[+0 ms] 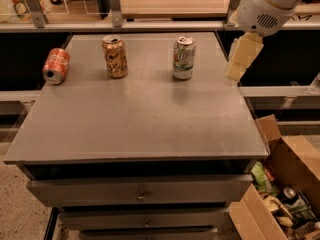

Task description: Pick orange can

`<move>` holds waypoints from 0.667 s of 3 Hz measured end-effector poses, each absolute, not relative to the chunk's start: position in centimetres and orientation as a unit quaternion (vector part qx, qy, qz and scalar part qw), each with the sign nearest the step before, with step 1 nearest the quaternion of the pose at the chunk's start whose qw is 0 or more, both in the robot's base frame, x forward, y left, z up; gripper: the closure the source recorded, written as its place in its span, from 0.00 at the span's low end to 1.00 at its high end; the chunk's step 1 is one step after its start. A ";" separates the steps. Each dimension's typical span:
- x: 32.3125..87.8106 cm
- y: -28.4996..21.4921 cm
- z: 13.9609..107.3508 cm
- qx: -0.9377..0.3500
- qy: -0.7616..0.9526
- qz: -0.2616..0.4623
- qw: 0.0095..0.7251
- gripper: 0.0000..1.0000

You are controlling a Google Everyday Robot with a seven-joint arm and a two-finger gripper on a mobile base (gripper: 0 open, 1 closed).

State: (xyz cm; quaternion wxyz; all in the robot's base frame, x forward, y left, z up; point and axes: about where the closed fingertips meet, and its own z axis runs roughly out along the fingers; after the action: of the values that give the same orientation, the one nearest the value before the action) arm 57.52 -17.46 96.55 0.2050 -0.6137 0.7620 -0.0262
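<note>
The orange can [115, 57] is golden-orange with pale patches and a silver top. It stands upright at the back of the grey table [140, 119], left of centre. My gripper [241, 58] hangs from the white arm at the upper right, above the table's right edge. It is far to the right of the orange can and holds nothing.
A red-orange can [56, 65] lies on its side at the table's back left. A green-and-white can [183, 58] stands upright between the orange can and my gripper. A cardboard box [280, 194] with trash sits on the floor at the lower right. Drawers are under the tabletop.
</note>
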 end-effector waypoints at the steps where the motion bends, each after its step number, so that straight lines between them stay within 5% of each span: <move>1: 61.3 -15.5 96.5 -0.621 0.752 -0.022 0.221 0.00; 2: 64.4 -13.1 96.4 -0.628 0.741 -0.011 0.238 0.00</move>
State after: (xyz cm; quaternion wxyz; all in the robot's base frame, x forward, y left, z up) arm 64.36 -13.13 96.39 0.2380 -0.6284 0.7405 -0.0109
